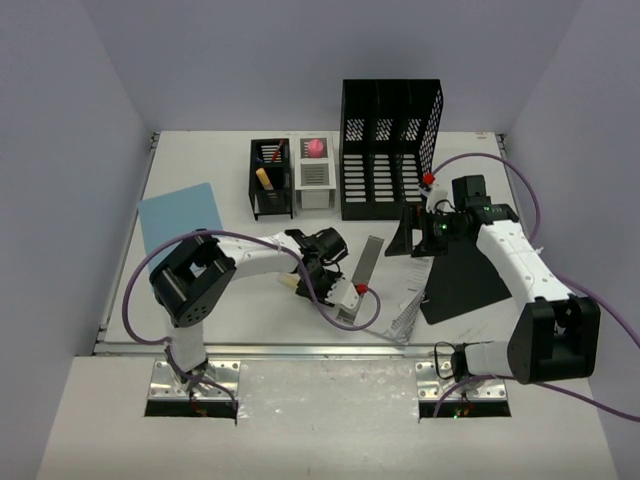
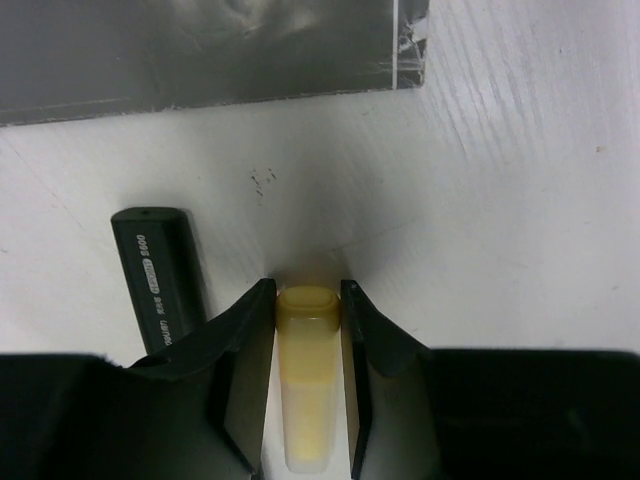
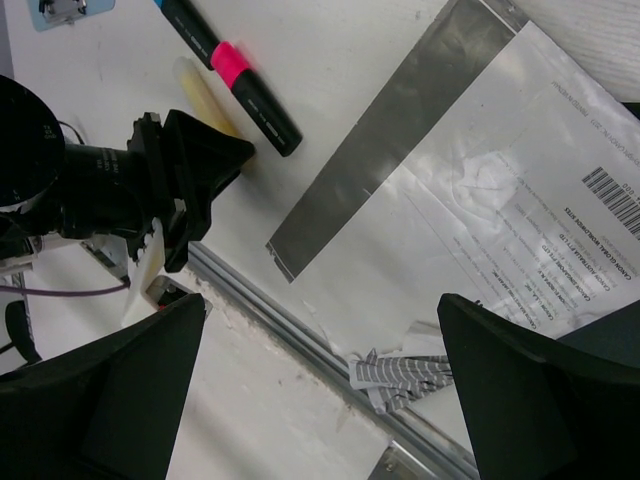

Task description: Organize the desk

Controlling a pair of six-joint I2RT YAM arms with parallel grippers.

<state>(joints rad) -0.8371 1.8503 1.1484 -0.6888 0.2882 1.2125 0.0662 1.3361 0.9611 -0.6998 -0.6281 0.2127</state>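
The white desk (image 1: 250, 310) has a metal rail (image 1: 300, 349) along its near edge. My left gripper (image 1: 300, 281) is low on the desk, its jaws closed against both sides of a pale yellow capped tube (image 2: 306, 370) that lies flat on the surface. A black marker (image 2: 160, 285) with a pink band (image 3: 235, 68) lies just to the tube's left. My right gripper (image 1: 410, 236) is wide open and empty, held above a white printed mailer (image 3: 520, 230) and a grey strip (image 3: 400, 130). Its fingers (image 3: 100, 400) frame the rail (image 3: 300, 335).
A black mesh file rack (image 1: 390, 150), a black pen holder (image 1: 270, 180) and a small white organiser (image 1: 313, 172) stand at the back. A blue sheet (image 1: 180, 220) lies at the left. A black folder (image 1: 460, 275) lies under my right arm. Lilac walls surround the desk.
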